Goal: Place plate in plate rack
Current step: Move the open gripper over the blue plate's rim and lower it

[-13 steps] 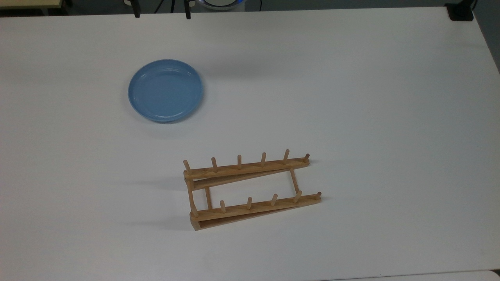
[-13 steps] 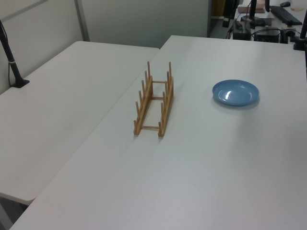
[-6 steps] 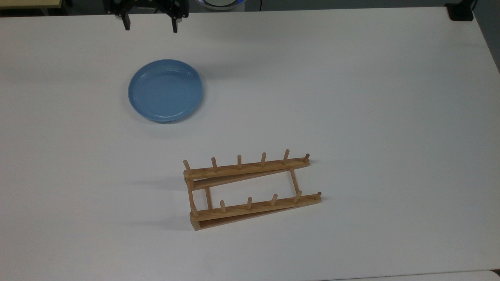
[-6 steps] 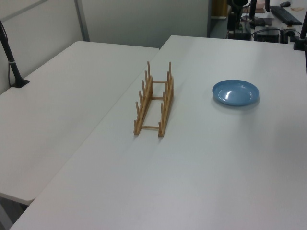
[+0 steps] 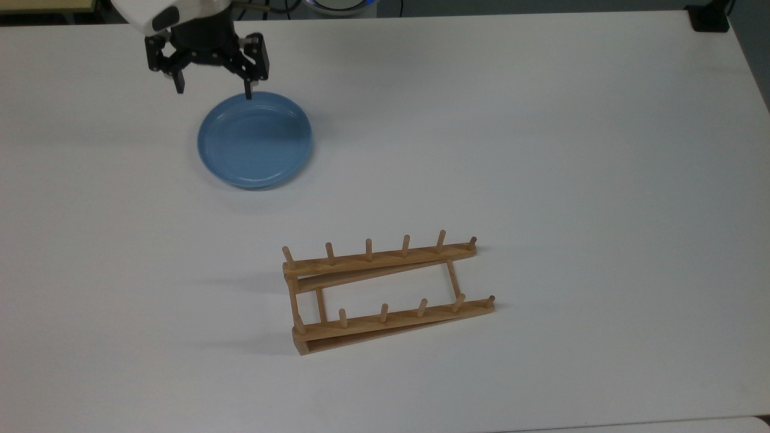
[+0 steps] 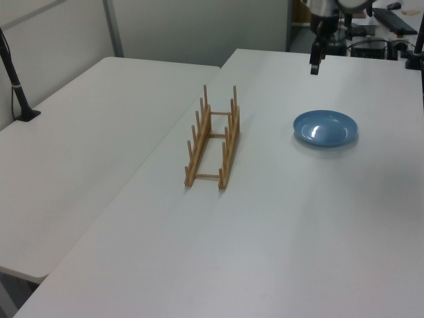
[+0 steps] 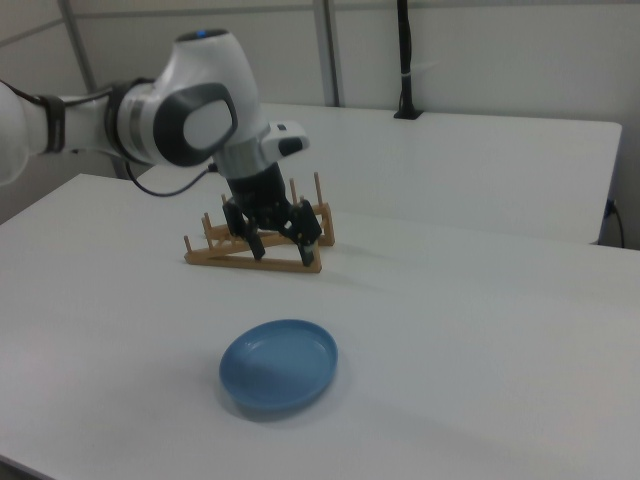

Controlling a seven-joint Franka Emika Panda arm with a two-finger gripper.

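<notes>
My two black fingers are spread wide apart w/ nothing between them, pointing down. The gripper hangs above the far rim of the round, shallow light-blue plate; in the top view one fingertip sits over the plate's upper edge, the other is off to the top view's left, over bare desk. In the right view the gripper is clearly higher than the plate, not touching. So the plate lies below me and a bit toward the top view's lower right. It lies flat on the white desk.

The light wooden peg rack w/ two long rails is well apart from the plate, toward the top view's lower right, its long axis approx. left-right in the top view, slots empty.

I judge next: go down and get one rim edge between the fingers.
</notes>
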